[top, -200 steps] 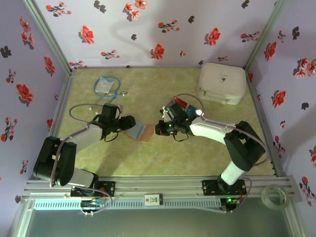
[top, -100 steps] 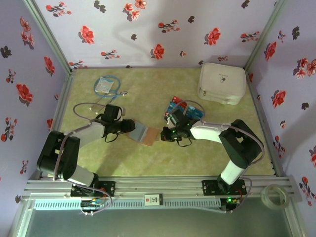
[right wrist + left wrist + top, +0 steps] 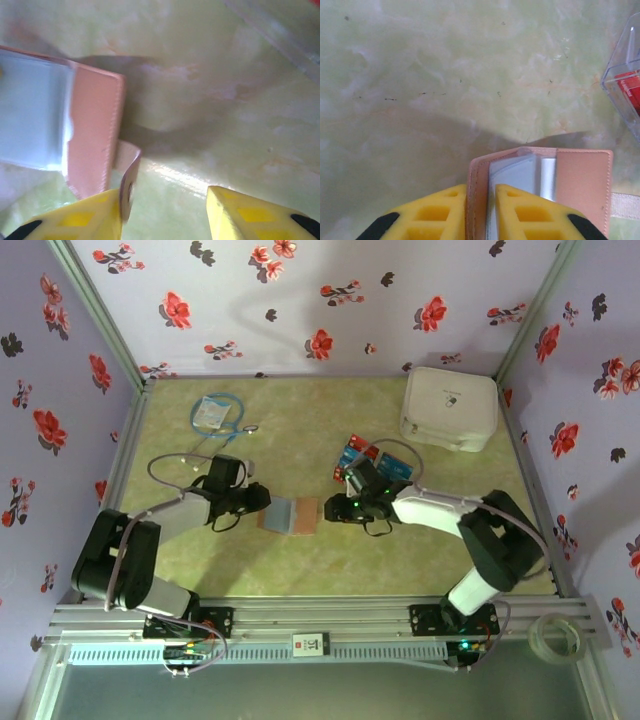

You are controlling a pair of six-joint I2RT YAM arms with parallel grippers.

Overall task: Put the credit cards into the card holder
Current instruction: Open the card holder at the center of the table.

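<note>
In the middle: holder point(image 3: 293, 515) lies open.
Left gripper point(image 3: 481, 202): clamped on holder's left edge.
Right gripper point(image 3: 165, 200): jaws apart, empty, bare table point(image 3: 240, 125) ahead.

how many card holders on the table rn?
1. The card holder lies open mid-table, its left flap pinched by the left fingers. The closed white case could hide others.

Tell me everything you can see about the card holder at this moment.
The card holder is a small tan, leather-like wallet with stitched edges, grey inner sleeves and a closing strap. It lies open on the green table. The jaws of the left gripper pinch the edge of one cover. The strap stands close beside the open right gripper; whether they touch is unclear.
</note>
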